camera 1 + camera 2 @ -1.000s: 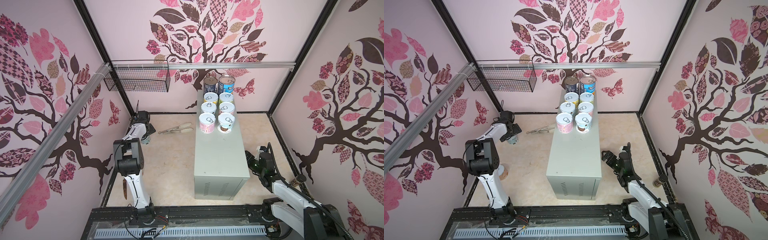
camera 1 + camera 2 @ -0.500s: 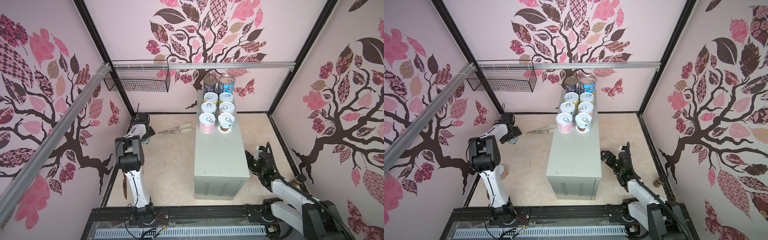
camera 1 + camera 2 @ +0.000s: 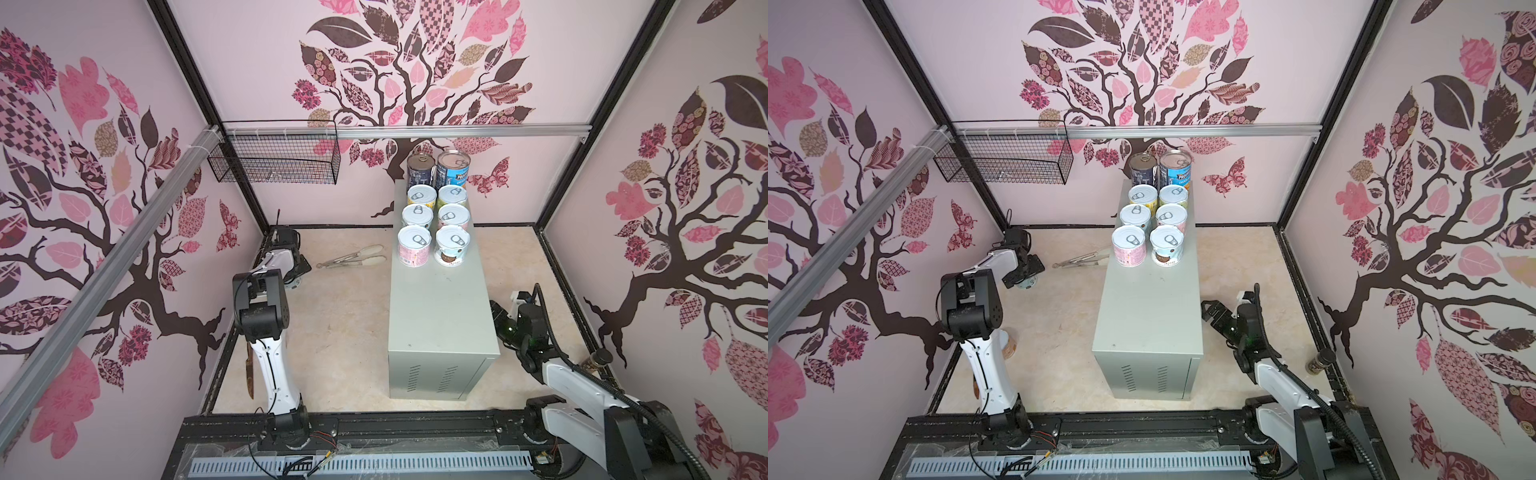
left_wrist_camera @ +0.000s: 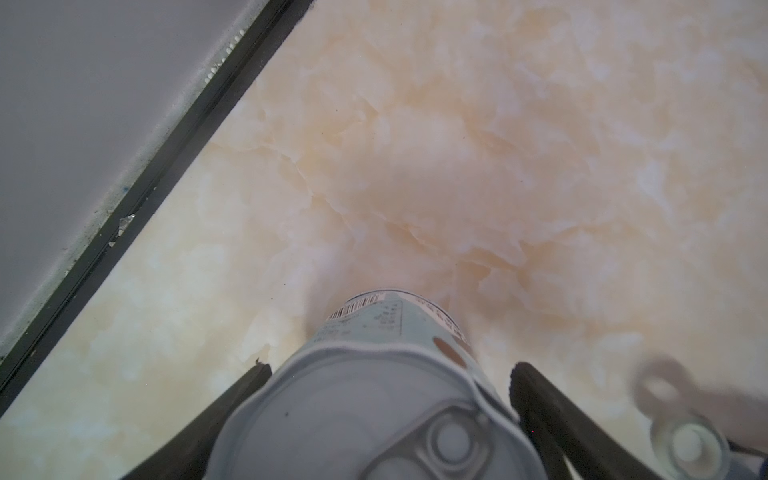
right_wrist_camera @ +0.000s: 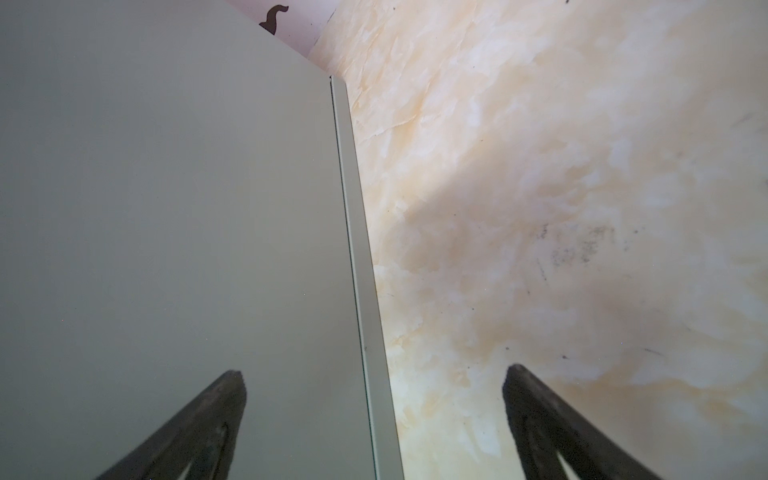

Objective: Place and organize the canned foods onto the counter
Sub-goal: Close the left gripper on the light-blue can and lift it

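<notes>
Eight tins (image 3: 417, 215) top the counter (image 3: 437, 320) on beige marbled floor (image 3: 345, 328).

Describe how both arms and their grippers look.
Both arms have white tube-like links joined by boxy black joint housings: the left arm and the right arm. A black ribbed cable runs along the right arm, which shows a small green light. The left gripper and right gripper have dark, tapered fingers.

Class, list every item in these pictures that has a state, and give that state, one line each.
Eight cans: upright, unopened, two columns on the counter.
Left gripper: straddling floor can, grip unclear.
Floor can: upright.
Right gripper: open, empty.
Tongs: lying flat.
</notes>
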